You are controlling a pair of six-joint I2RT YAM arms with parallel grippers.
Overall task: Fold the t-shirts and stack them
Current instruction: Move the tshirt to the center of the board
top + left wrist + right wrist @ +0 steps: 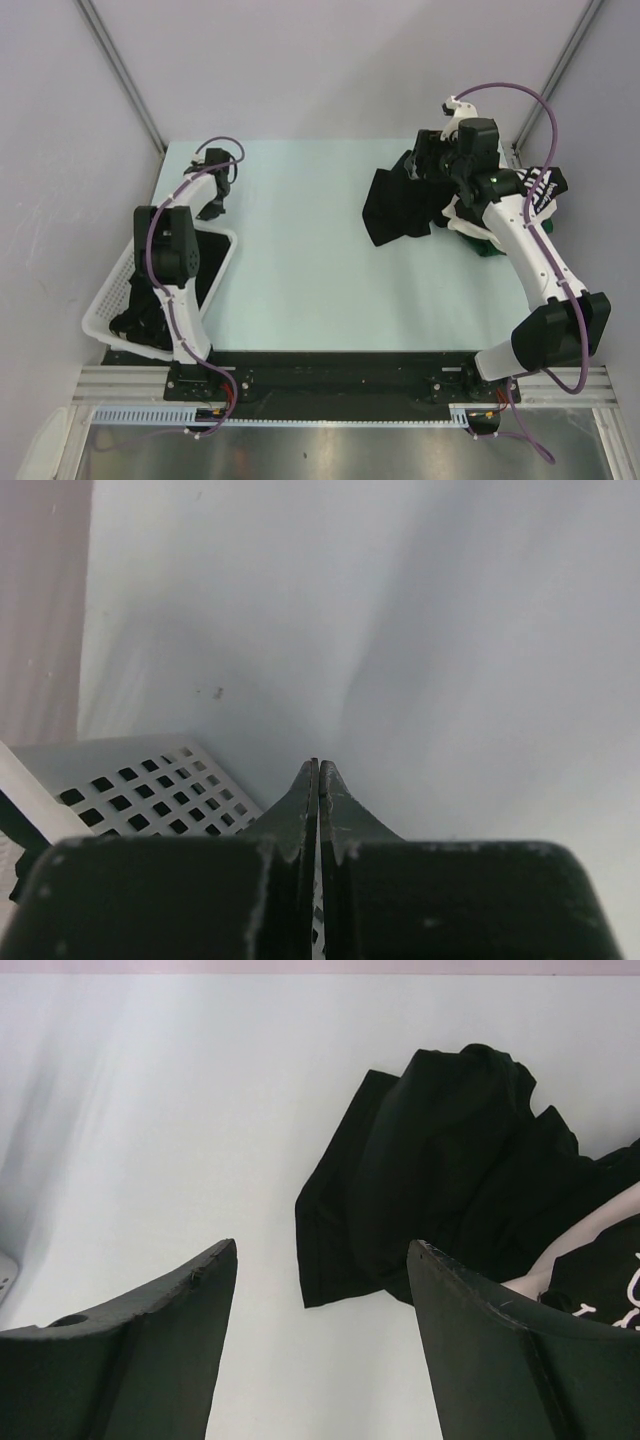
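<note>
Overhead: black shirts (398, 205) heaped far right on the tabletop (300, 260), right hand (435, 165) over them, basket (222, 262) left. Left wrist: left hand (319, 778) pinched tight, gripping nothing. Right wrist: fingers spread wide, empty, white lettering (628, 1295) visible on one shirt.

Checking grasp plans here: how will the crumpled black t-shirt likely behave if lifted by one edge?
The black t-shirt lies in soft folds, so it probably hangs limp and unfurls. Pushed, it would likely bunch up rather than slide whole.

Overhead, two wrist close-ups; shared t-shirts (395, 208)
</note>
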